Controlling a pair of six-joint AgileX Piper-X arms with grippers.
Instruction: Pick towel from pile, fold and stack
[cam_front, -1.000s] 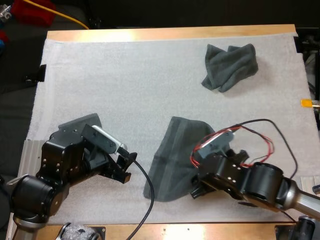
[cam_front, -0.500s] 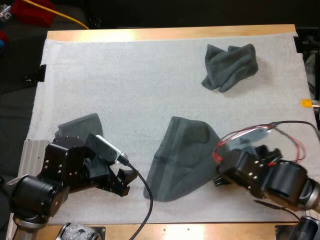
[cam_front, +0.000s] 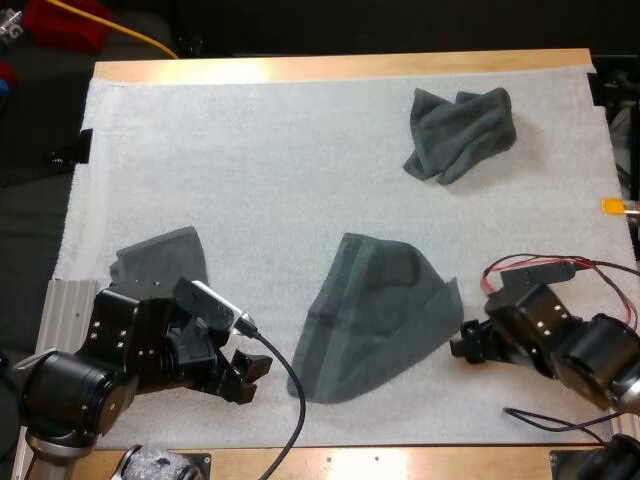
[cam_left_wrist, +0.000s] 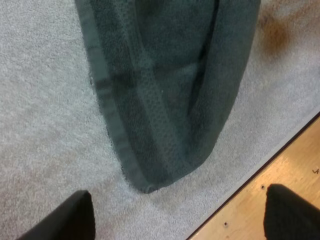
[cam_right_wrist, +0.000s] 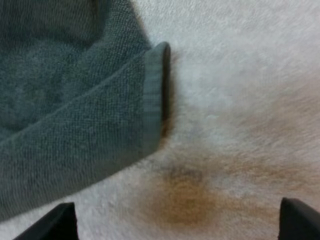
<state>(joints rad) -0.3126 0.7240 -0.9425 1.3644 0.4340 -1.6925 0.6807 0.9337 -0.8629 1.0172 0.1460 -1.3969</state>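
Observation:
A dark grey-green towel (cam_front: 370, 315) lies half folded on the white mat (cam_front: 260, 160), near its front edge. My left gripper (cam_front: 245, 372) hangs high above the mat just left of the towel's near corner (cam_left_wrist: 165, 100), and its fingers (cam_left_wrist: 65, 220) stand wide apart and clear of the cloth. My right gripper (cam_front: 465, 345) hovers above the mat just right of the towel's right corner (cam_right_wrist: 75, 110), open, with nothing between its fingers (cam_right_wrist: 300, 220). A crumpled towel (cam_front: 460, 130) lies at the far right. A folded towel (cam_front: 160, 258) lies at the left, partly hidden by my left arm.
The table's wooden front edge (cam_left_wrist: 280, 165) runs close to the towel's near corner. A brownish shadow falls on the mat beside the towel's right corner. Bare mat stretches across the middle and far left.
My right gripper has come off the towel and drawn back to the right, leaving the towel lying flat. My left gripper has moved a little toward the front edge.

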